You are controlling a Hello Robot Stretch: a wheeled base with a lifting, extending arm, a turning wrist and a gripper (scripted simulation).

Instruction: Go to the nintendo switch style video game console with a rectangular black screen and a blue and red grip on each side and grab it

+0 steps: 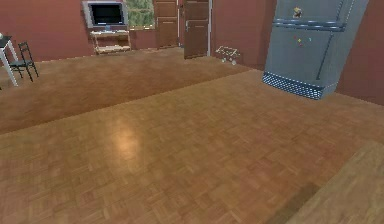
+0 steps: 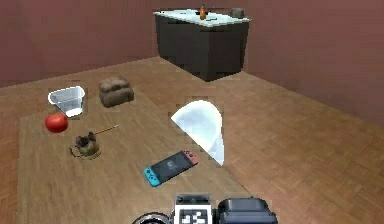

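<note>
The console (image 2: 168, 170) lies flat on the brown wooden table (image 2: 120, 185), a black screen with a blue grip on one end and a red grip on the other. At the arm side view's bottom edge the arm's end shows as a white marked square (image 2: 192, 210) with a dark block (image 2: 246, 209) to its right. The gripper (image 2: 154, 217) is a dark rounded shape left of the square, just below the console. Its far end is cut off by the picture's edge, so I cannot tell whether it holds anything.
On the table also stand a white bowl-like shape (image 2: 203, 126), a brown loaf (image 2: 115, 92), a clear tub (image 2: 68, 98), a red round fruit (image 2: 56, 122) and a small dark holder (image 2: 87, 147). A dark counter (image 2: 205, 45) stands beyond. Ahead: open wood floor, blue-grey fridge (image 1: 305, 45), TV (image 1: 106, 14).
</note>
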